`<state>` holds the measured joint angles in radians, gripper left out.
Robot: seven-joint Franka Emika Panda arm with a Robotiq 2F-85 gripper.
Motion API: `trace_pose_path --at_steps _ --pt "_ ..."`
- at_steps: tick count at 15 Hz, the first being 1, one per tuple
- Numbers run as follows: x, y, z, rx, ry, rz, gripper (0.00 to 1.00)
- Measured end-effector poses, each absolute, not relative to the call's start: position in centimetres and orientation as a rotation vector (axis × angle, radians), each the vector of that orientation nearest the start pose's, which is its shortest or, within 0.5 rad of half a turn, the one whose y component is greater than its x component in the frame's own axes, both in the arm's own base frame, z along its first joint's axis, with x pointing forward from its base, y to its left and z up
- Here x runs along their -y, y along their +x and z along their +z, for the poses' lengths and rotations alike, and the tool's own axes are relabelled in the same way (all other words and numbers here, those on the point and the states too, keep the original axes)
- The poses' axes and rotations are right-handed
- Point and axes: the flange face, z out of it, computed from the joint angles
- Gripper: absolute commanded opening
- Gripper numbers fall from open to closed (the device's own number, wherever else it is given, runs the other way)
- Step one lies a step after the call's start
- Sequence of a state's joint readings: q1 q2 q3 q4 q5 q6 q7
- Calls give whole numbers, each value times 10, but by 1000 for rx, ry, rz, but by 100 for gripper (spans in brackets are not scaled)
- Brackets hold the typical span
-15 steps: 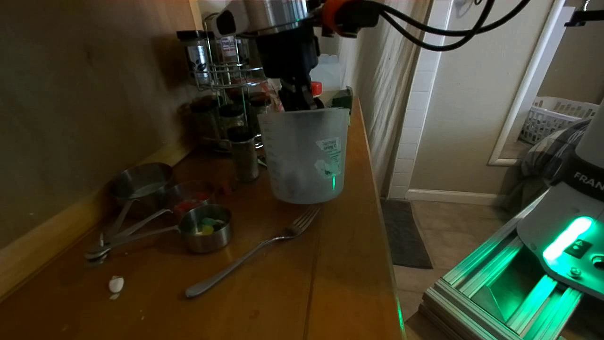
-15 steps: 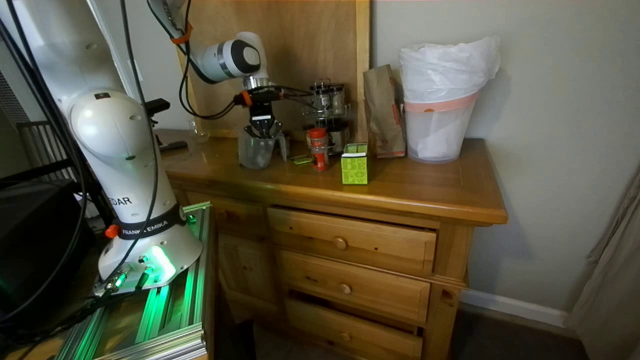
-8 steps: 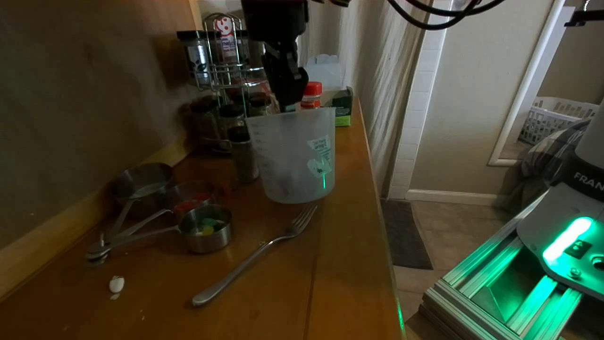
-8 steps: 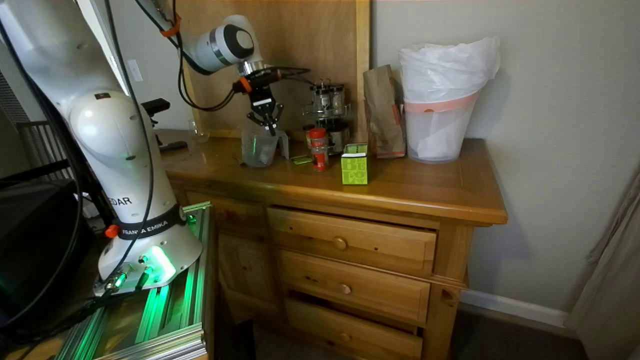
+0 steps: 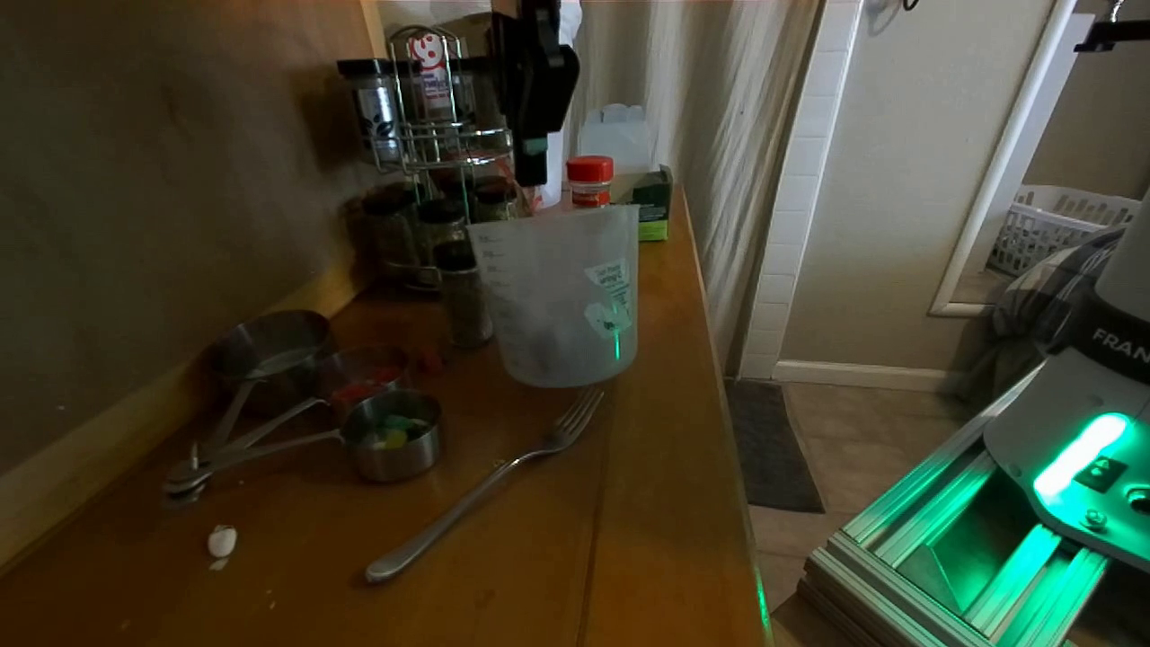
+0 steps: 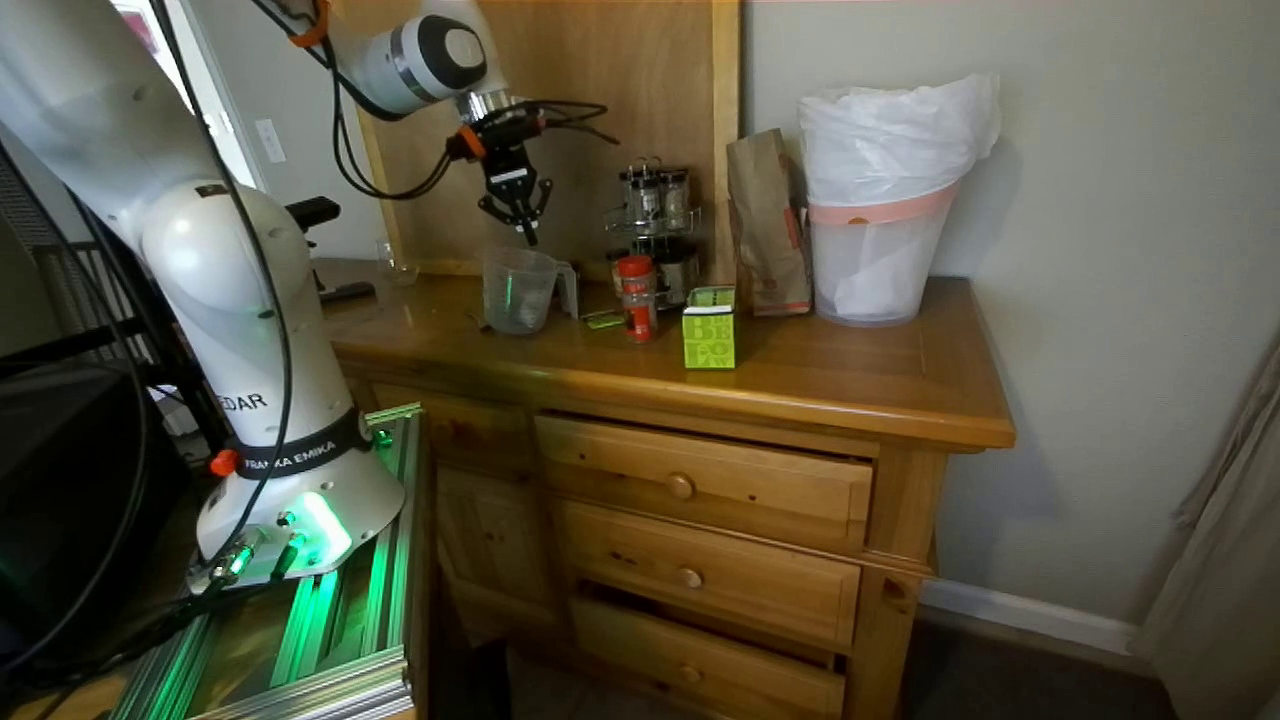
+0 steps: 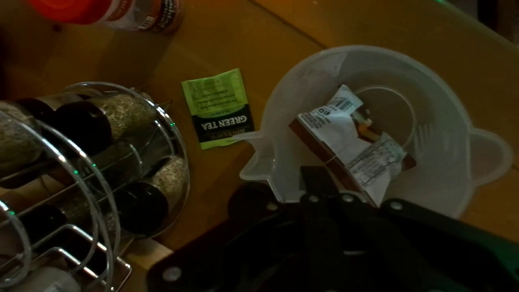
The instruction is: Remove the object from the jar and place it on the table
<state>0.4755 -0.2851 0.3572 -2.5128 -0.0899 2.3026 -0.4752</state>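
The long brown wooden counter [image 6: 850,365] is smooth and shiny. The round whitish plastic jug [image 5: 557,301] looks smooth and cloudy. The slim silver metal fork [image 5: 490,483] shines. The tall brown paper bag [image 6: 766,225] looks crinkly, and the puffy white plastic bag [image 6: 890,140] wrinkly.

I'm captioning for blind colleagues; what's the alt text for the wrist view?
From above, a crumpled packet lies inside a translucent jug, with the black gripper, jaws shut, at the bottom edge. Left of the jug are a green tea sachet, a wire spice rack and a red-lidded bottle.
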Motion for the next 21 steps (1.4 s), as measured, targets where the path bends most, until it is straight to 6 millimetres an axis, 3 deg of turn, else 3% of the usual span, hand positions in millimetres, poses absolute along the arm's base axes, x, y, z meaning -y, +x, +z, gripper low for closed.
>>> trace_pose_path --at_steps 2,3,5,9,12,15,18,21 --pt "-317 303 374 2044 -2562 -98 0" --pt "-312 306 368 2031 -2568 -84 26" --pt "-303 311 354 1980 -2581 -35 32" --pt "-307 305 327 1923 -2427 86 60" --pt "-318 292 323 1986 -2259 108 80" --pt "-316 291 315 2011 -2237 143 100" --pt "-303 296 298 1978 -2276 243 100" --pt "-293 306 296 1988 -2338 285 100"
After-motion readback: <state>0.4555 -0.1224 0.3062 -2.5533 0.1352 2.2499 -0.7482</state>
